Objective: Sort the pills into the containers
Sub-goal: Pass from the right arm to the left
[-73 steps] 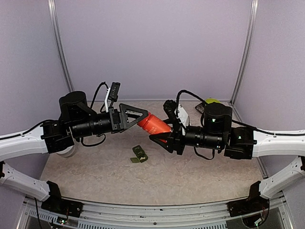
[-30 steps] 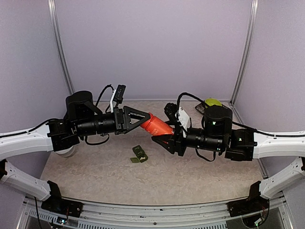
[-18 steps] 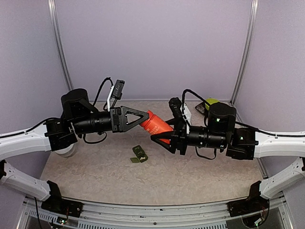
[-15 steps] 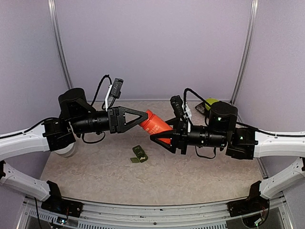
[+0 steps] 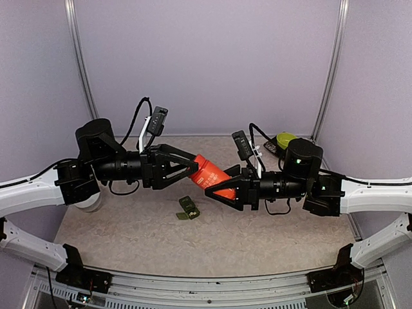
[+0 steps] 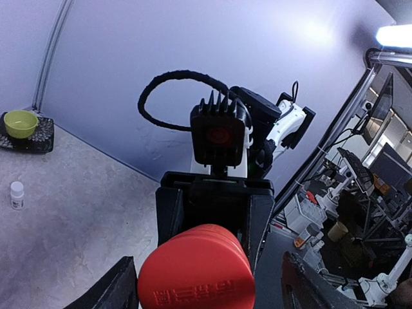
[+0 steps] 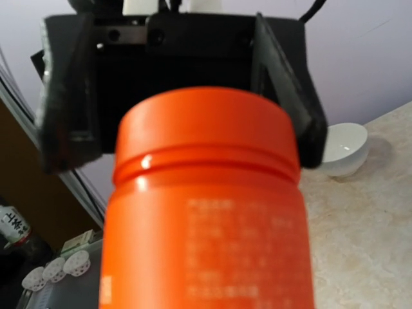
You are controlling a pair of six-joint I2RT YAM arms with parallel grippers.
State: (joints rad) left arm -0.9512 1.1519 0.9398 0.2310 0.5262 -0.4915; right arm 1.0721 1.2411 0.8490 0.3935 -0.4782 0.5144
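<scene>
Left gripper (image 5: pixel 191 167): spread wide. Its two fingers (image 6: pixel 120 287) stand on either side of the cap (image 7: pixel 206 122) and clear of it, so it grips nothing.
Right gripper (image 5: pixel 219 187): clenched on the lower body of the orange bottle (image 5: pixel 208 170), holding it in the air above the table (image 5: pixel 270 238).
Bottle's long axis: it runs slantwise across the gap between the arms. The cap end is higher and points to the left gripper, the base end sits in the right gripper.
Deciding relation: the cap lies straight ahead of the left gripper, on its line and already between its fingers. My judgement is that closing on the cap and twisting it comes next, with the right arm as anchor.
Containers (image 5: pixel 188 208): flat on the table, under the cap end of the bottle and a little toward the near edge. They are apart from both grippers, with the right one somewhat nearer.
Count, task things: one bottle, one strip of containers. No loose pills are seen.
Count, other things: one yellow-green bowl (image 6: pixel 20 123), one white bowl (image 7: pixel 344 147), one small white vial (image 6: pixel 17 194).
</scene>
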